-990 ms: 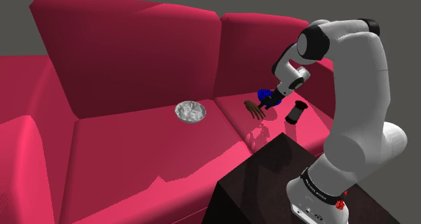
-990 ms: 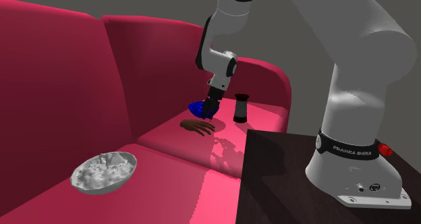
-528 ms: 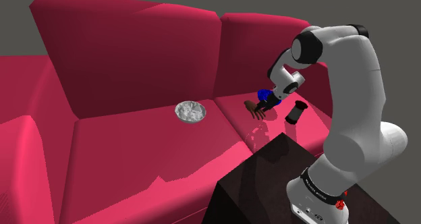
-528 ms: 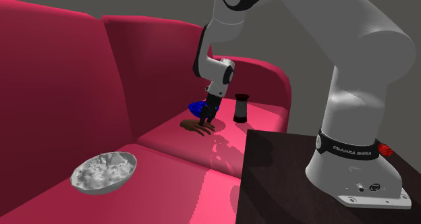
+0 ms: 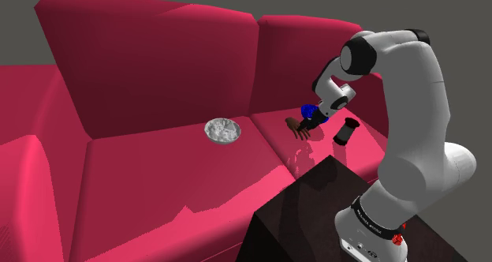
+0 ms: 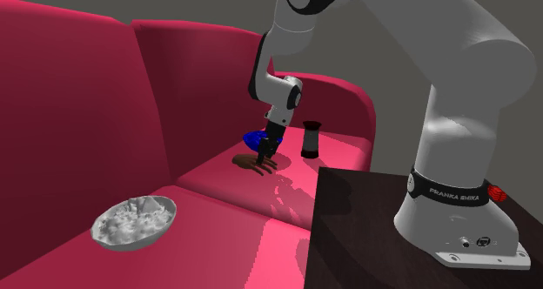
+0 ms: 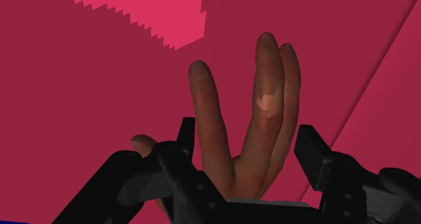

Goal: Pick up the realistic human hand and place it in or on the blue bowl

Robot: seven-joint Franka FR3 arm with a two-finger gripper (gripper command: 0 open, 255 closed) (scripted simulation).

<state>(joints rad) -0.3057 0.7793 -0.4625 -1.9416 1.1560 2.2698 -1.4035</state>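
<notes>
While the gripper (image 7: 244, 133) is positioned over the brown human hand (image 6: 249, 162), its fingers are held well apart, one at each side of the palm, and nothing is clasped. The hand is laid flat on the red sofa seat (image 6: 217, 179). In the second exterior view, the blue bowl (image 6: 253, 139) is located just beside it at 12 o'clock.

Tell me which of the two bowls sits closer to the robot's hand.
The blue bowl, right beside the hand; the grey-white bowl lies far off on the neighbouring sofa cushion.

White arm (image 5: 422, 95) with dark joints (image 5: 359, 55) (black pincer (image 7: 246, 142)).
</notes>
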